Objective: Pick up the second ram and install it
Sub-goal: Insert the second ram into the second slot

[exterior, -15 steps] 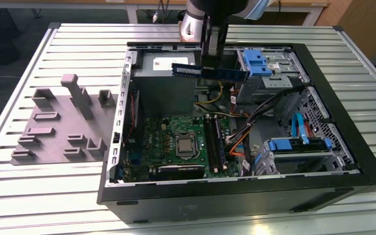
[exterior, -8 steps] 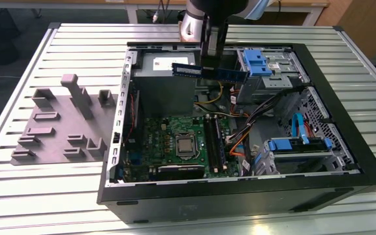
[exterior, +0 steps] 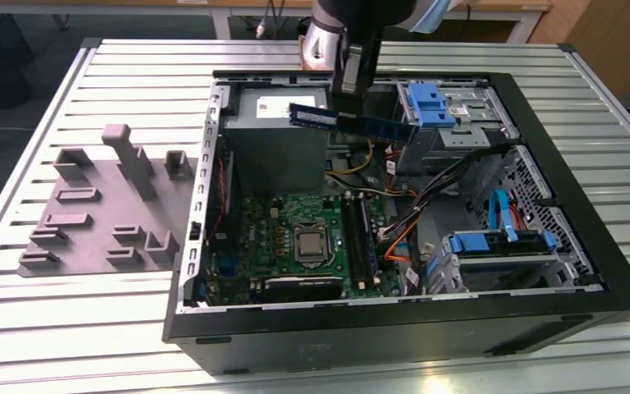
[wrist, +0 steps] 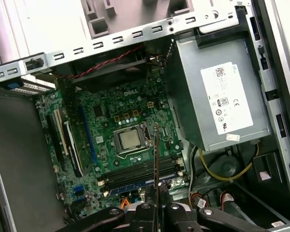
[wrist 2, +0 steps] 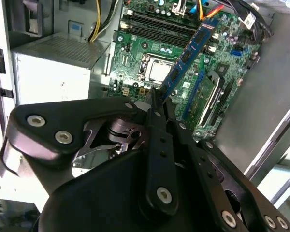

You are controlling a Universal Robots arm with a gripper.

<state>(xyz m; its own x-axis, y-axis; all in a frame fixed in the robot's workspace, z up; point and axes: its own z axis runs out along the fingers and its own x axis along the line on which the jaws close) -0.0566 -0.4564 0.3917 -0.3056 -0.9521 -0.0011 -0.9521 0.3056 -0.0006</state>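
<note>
Item: second ram (exterior: 353, 121), pinched in your tool (exterior: 350, 97) above the open case (exterior: 534, 107); lifted, not yet seated on the motherboard (exterior: 293, 238).

We cannot see all of the arm (exterior: 343, 25) above its wrist; the exterior view's top edge cuts it off. In the second wrist view the gripper (wrist 2: 157, 99) hides the near end of the ram (wrist 2: 191, 50), and in the first wrist view we see that ram (wrist: 156, 154) edge-on, its chips hidden from us
</note>
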